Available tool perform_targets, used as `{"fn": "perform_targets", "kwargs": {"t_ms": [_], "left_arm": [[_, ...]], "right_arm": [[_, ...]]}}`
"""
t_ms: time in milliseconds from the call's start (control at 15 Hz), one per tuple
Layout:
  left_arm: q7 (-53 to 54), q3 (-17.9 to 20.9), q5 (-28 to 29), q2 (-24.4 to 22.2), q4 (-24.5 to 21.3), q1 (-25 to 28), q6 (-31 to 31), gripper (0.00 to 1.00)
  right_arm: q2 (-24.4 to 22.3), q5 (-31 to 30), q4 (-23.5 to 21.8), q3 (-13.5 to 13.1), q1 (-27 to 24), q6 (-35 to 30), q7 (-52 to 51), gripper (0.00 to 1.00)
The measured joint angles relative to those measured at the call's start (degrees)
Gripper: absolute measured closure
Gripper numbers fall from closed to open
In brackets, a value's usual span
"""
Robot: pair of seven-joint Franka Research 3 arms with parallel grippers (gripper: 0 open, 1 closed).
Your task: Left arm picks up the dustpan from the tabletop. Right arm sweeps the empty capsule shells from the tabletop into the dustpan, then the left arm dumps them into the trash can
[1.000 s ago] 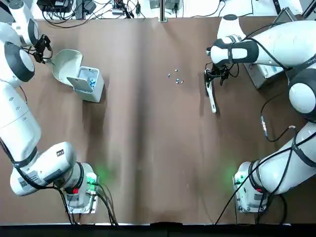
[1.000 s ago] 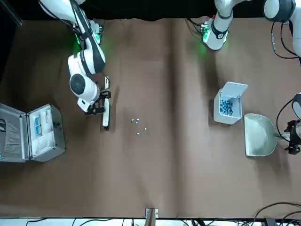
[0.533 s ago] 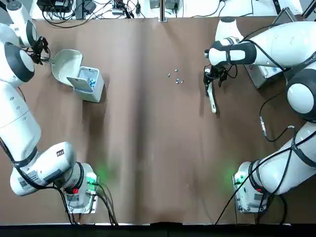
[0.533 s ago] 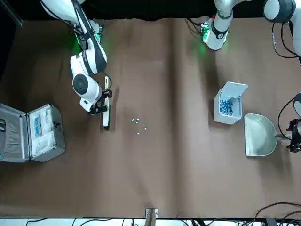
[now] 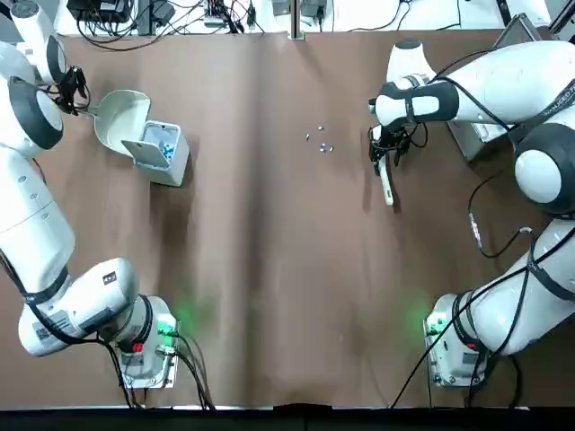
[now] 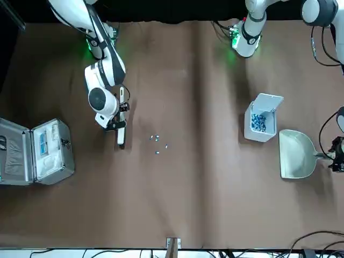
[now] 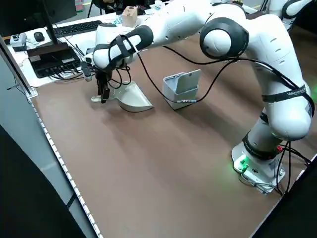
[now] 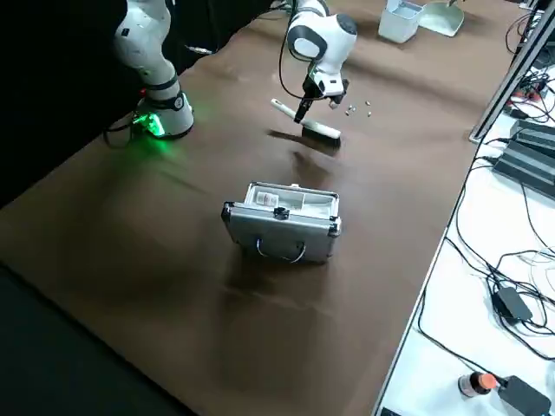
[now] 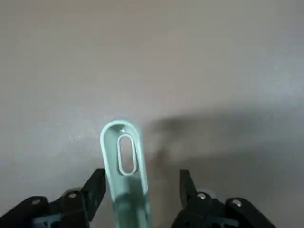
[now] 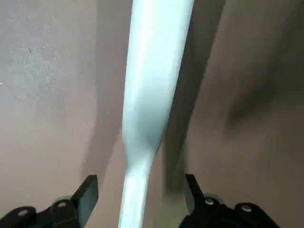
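The cream dustpan (image 5: 121, 117) lies at the far left of the table, against the grey trash can (image 5: 162, 153), whose flap is up over blue bits. My left gripper (image 9: 141, 187) is open, its fingers on either side of the pan's thin handle (image 9: 124, 161). Tiny capsule shells (image 5: 319, 142) lie scattered near the table's far middle. To their right lies the slim white brush (image 5: 387, 184). My right gripper (image 10: 140, 192) is low over the brush (image 10: 152, 95) and open, one finger on each side of the handle.
An open silver case (image 6: 37, 150) sits at the robot's far right edge, beyond the brush. Cables run along the table's far edge. Both bases glow green at the near corners.
My right gripper has shifted slightly towards the capsule shells and settled lower over the brush handle. The left gripper has shifted slightly outward; the dustpan and shells look unchanged.
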Motion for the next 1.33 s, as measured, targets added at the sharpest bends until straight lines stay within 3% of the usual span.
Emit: {"fn": "perform_targets", "kwargs": {"t_ms": [133,200,333,400,533,667,1333], "left_arm": [[0.0,0.0,0.02,0.0,0.03,-0.12,0.0,0.31],[0.0,-0.01,0.04,0.0,0.05,-0.14,0.0,0.38],[0.0,0.0,0.07,0.0,0.11,-0.1,0.0,0.42],[0.0,0.02,0.08,0.0,0.12,-0.07,0.0,0.5],[0.0,0.03,0.09,0.0,0.13,-0.06,0.0,0.53],[-0.01,0.03,0.09,0.0,0.13,-0.06,0.0,0.66],[-2.34,0.02,0.08,-0.38,1.47,0.04,0.2,0.67]], "right_arm": [[0.0,0.0,0.0,0.0,0.07,-0.27,0.0,0.2],[0.0,0.0,0.0,0.0,0.16,-0.6,0.01,0.2],[0.0,0.0,0.0,0.0,0.33,-0.95,0.08,0.21],[0.0,0.0,0.0,0.0,0.36,-1.41,0.27,0.22],[0.0,0.0,0.0,-0.01,0.36,-2.75,0.54,0.24],[0.0,0.0,0.0,-0.02,0.36,-3.29,0.71,0.24],[0.0,0.0,-0.38,-0.03,1.18,-3.32,3.69,0.27]]}}
